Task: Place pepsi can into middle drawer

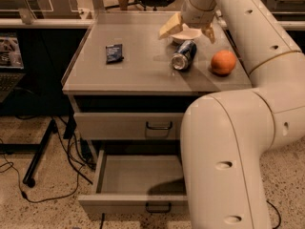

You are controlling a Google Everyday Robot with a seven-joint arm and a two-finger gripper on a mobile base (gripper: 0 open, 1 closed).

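Observation:
The pepsi can (183,55) lies on its side on the grey cabinet top (138,70), its silver end facing me. My gripper (187,31) hangs just behind and above the can, open and empty, with one yellowish finger (166,28) to the left and the other finger (208,33) to the right. The middle drawer (138,180) is pulled open below, its inside bare, and its front with the dark handle (157,207) is near the bottom edge. My arm hides the drawer's right part.
An orange (223,62) sits right of the can. A dark blue snack packet (114,53) lies at the left of the top. The upper drawer front (124,125) is shut. My arm's large link (224,161) stands before the drawers' right side. Cables and a stand leg (40,151) lie on the floor at the left.

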